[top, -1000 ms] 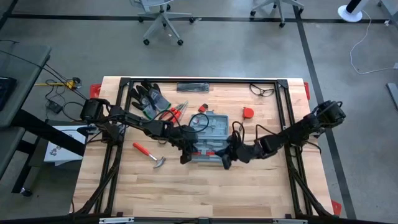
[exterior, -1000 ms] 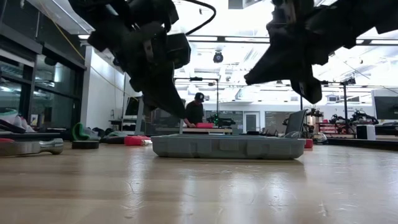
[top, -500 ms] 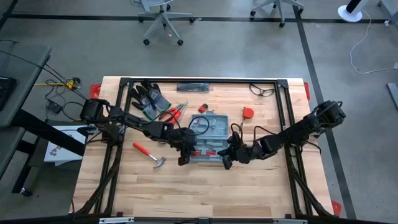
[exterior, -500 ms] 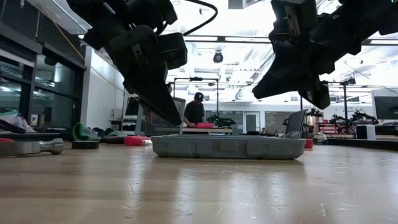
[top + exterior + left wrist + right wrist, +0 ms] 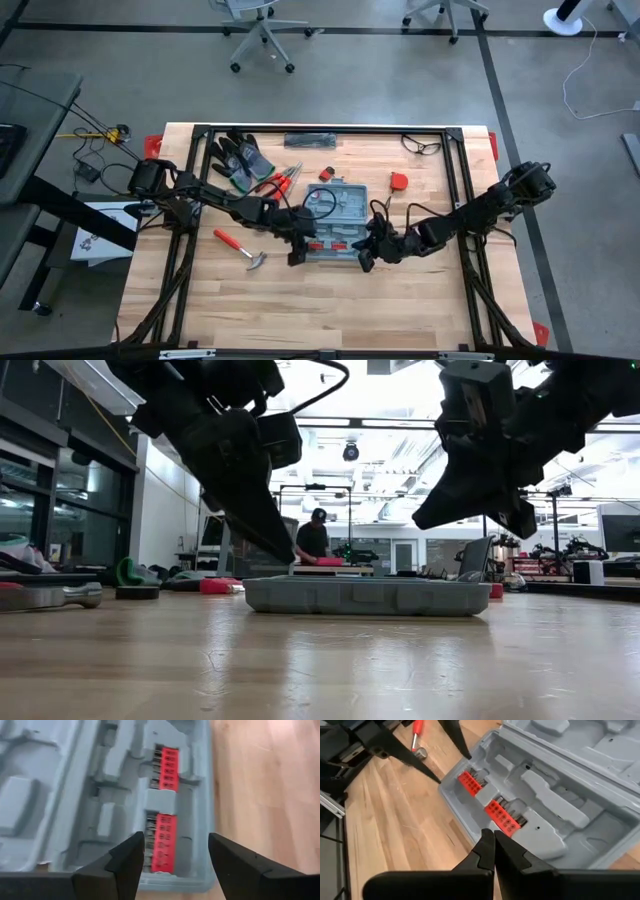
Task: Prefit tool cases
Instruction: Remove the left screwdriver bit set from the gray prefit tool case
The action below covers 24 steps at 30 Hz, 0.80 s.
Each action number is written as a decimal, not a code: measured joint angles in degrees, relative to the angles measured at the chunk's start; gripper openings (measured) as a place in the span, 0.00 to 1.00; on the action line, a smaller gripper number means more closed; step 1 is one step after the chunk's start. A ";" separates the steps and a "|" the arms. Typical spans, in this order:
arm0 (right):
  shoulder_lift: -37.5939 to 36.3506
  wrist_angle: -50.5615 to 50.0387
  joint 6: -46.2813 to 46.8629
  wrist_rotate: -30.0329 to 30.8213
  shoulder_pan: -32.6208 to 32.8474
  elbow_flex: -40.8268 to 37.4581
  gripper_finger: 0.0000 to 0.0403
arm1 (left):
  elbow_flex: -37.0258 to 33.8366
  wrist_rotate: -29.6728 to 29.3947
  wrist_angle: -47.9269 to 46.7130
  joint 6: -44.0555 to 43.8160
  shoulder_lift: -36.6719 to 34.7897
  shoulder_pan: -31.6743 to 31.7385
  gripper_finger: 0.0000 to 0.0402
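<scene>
So your left gripper hangs open over the case's red bit holders, probably released. Right gripper is pinched shut, empty.

You see a blue-grey tool case lying open, its moulded recesses the same flat grey, with two bright red bit holders showing rows of small dark sockets. Your table is pale blond wood with a fine grain, framed by black rails with red corner pieces. Beside it lie a red-handled hammer, red-handled pliers and dark gloves touched with green; both arms are black.
</scene>
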 joint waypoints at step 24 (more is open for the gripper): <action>0.00 -0.59 0.28 0.13 0.00 0.00 0.00 | 0.00 -2.20 0.04 -2.82 0.00 0.00 0.53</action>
